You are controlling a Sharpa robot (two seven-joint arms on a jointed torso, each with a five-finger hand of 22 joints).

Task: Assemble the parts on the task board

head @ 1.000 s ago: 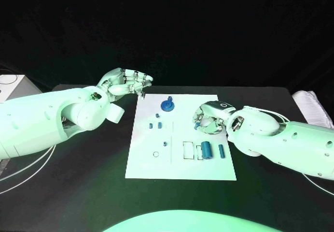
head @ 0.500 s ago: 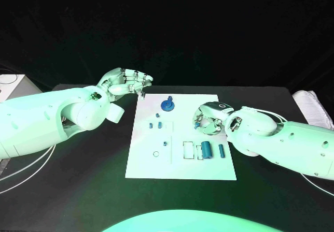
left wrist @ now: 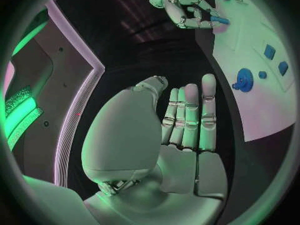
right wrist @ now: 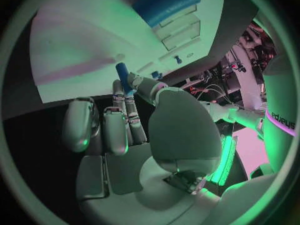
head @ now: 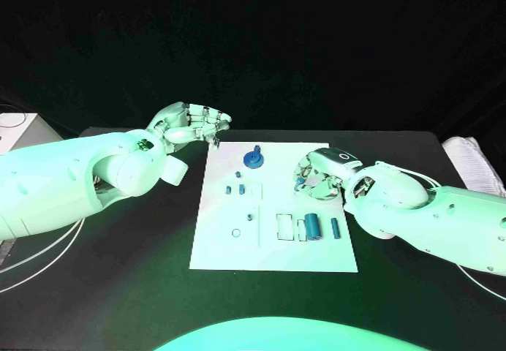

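Black tabletop [head: 116, 248] spans the head view, and the flat white rectangular task board [head: 276, 252] lies at its centre. The left hand [head: 190, 123], silver and many-fingered, hangs off the board's 11 o'clock corner; its fingers are curled in together and hold nothing, and its own wrist view shows them [left wrist: 190, 116] lying side by side, straight and close, with the palm bare. The right hand [head: 319, 179] sits over the board's 3 o'clock side, fingers drawn together around a small blue cylindrical peg [right wrist: 123, 76], which its wrist view shows pinched between thumb and fingertips just above the white surface; the left wrist view shows the same hand [left wrist: 184, 7] far off with the blue piece [left wrist: 219, 20] at its fingertips.

On the board, a thick blue cylinder [head: 313, 226] lies toward 5 o'clock, with a slimmer blue rod [head: 335, 228] just beside it on the 3 o'clock side. A round blue knob part [head: 253, 156] stands near 12 o'clock. Two small blue blocks [head: 240, 189] sit close together left of centre, and a tiny blue stud [head: 239, 175] lies between them and the knob.
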